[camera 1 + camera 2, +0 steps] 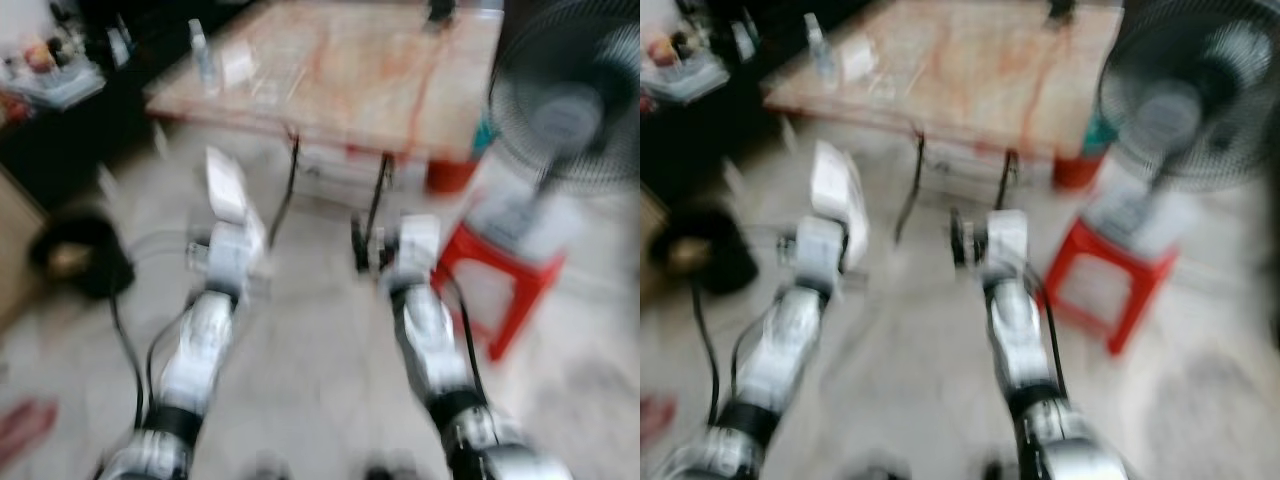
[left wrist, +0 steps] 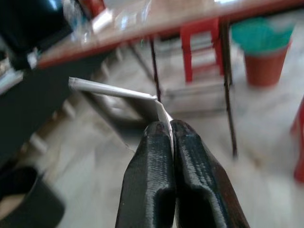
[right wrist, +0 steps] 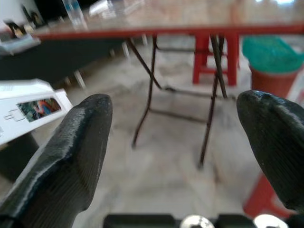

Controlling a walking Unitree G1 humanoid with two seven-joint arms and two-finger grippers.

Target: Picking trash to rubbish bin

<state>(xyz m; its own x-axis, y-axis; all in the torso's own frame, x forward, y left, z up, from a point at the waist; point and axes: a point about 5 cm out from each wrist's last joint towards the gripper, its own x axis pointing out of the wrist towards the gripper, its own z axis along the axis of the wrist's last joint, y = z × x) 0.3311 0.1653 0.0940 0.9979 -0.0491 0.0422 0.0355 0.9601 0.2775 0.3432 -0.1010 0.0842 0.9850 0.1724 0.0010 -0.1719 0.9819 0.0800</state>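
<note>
Trash: a flat white box (image 1: 225, 185) with a small colour picture on its side is held up in the air ahead of your left arm, above the pale floor (image 1: 320, 350).
Left gripper (image 2: 170, 130): its 2 black fingers are pressed together on a thin flap of the white box.
Right gripper (image 3: 173, 114): your fingers stand wide apart with nothing between them, held forward beside the left one.
Bin: a dark round container (image 1: 78, 255) sits on the floor to your left, blurred.
Ahead: a folding table (image 1: 340, 70) with a reddish top carries a clear bottle (image 1: 200, 50).
Right side: a red stool (image 1: 500, 265) stands near a black fan (image 1: 565, 95).
Head views: heavily blurred.
</note>
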